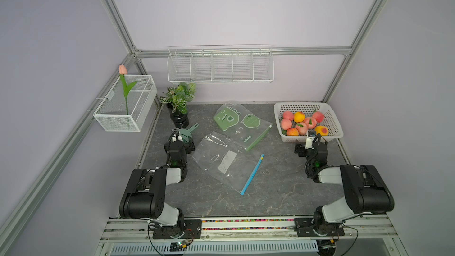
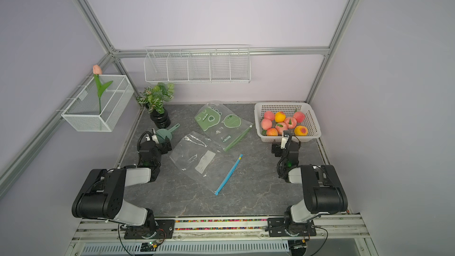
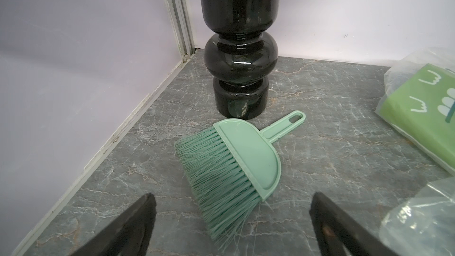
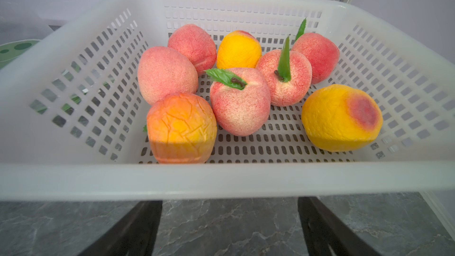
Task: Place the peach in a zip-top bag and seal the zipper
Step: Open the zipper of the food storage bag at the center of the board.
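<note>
Several peaches (image 1: 301, 128) (image 2: 281, 128) (image 4: 240, 104), pink and yellow-orange, lie in a white slotted basket (image 1: 310, 139) (image 4: 221, 181) at the back right. A clear zip-top bag (image 1: 221, 161) (image 2: 199, 161) with a blue zipper (image 1: 252, 174) lies flat mid-table. My right gripper (image 4: 229, 201) stands open and empty just in front of the basket's near rim. Over at the left, my left gripper (image 3: 234, 198) is open and empty, its fingers either side of a green brush's bristle tips, and the clear bag's edge (image 3: 423, 222) lies beside it.
A second zip bag with green cartoon print (image 1: 238, 124) (image 3: 423, 112) lies behind the clear one. The green hand brush (image 1: 187, 132) (image 3: 246, 156) and a black vase (image 3: 240, 57) holding a plant (image 1: 178, 94) stand at the back left. Wire baskets (image 1: 125, 104) (image 1: 220, 66) hang on the walls.
</note>
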